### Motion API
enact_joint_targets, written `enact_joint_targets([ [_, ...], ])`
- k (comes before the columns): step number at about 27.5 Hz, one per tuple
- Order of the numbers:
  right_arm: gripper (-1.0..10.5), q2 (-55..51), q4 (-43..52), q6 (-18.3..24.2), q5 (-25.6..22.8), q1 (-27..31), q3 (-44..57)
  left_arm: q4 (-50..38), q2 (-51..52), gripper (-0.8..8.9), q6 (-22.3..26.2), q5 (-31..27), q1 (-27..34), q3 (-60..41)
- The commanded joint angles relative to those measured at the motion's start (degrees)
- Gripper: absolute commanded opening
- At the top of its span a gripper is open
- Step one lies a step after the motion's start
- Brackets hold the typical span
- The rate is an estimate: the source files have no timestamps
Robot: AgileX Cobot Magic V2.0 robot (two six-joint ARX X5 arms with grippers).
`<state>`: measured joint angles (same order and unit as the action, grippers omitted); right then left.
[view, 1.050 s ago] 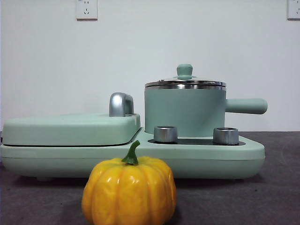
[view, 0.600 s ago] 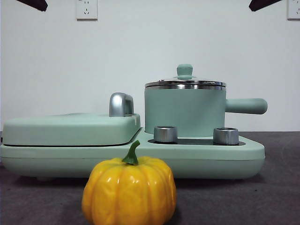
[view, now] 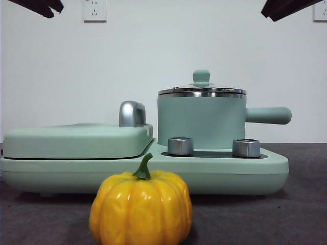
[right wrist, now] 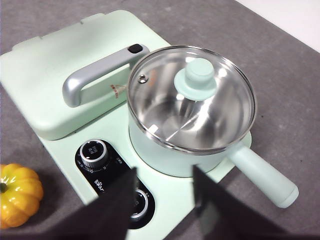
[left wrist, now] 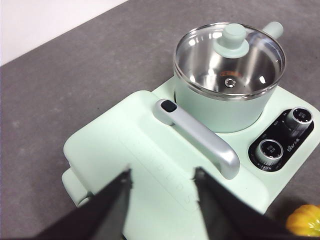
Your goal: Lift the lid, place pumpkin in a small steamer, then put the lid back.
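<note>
While both hands hang high above the desk (view: 306, 204), the lid (right wrist: 192, 97) sits closed on the small steamer (view: 202, 122), its steel rim resting on the pot's rim and its mint-green knob upright in the centre. One steamer stands on the right half of a mint-green cooker base (view: 219, 168), with its straight side handle (view: 268, 115) reaching out past the base's edge over bare desk. One wide hinged cover (view: 76, 140) with a chrome handle (right wrist: 95, 72) fills the other half of the base, just beside the pot. Two steel dials (view: 180, 146) stand on a dark panel along the base's front edge, below the pot; small white print around them in the wrist views is too fine to read, apart from a logo that looks like "Bear". One pumpkin (view: 141, 208) rests on the dark grey desk in front of the base, near the desk's front edge, stem up and clear of the cooker. Grey desk lies open on every side of the base. The left hand (left wrist: 161, 176) hovers over the hinged cover with its two black jaws spread apart and nothing between them. The right hand (right wrist: 164, 174) hovers over the dial panel and the pot's near wall, jaws likewise parted and holding nothing. From the front, only two black tips show at the top corners, well above the lid's knob. Two wall sockets (view: 94, 10) sit high on the white wall behind.
</note>
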<state>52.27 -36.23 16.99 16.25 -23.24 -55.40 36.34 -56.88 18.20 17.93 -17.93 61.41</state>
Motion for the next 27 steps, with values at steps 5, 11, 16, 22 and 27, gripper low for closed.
enact_joint_targets([
  [5,2.4,0.4,0.3,1.2,-1.0,-0.6,-0.9,-1.9,-0.4,2.49,1.2,0.2,-1.3,1.4],
  [11,2.4,0.3,0.7,-0.5,-1.7,-0.6,-0.9,-6.2,-1.1,2.49,-1.9,1.4,-3.3,1.3],
  [16,2.4,0.0,1.2,-0.7,-1.7,-0.6,-0.9,-11.1,-4.6,2.49,-5.8,3.1,-6.3,1.3],
  [22,2.4,0.0,2.9,-1.2,-1.7,-0.6,-0.9,-17.3,-11.4,2.49,-5.9,3.1,-10.8,1.4],
  [27,2.4,0.0,3.7,-1.6,-1.7,-0.6,-0.9,-24.6,-17.0,2.48,-9.0,2.6,-13.9,1.4],
])
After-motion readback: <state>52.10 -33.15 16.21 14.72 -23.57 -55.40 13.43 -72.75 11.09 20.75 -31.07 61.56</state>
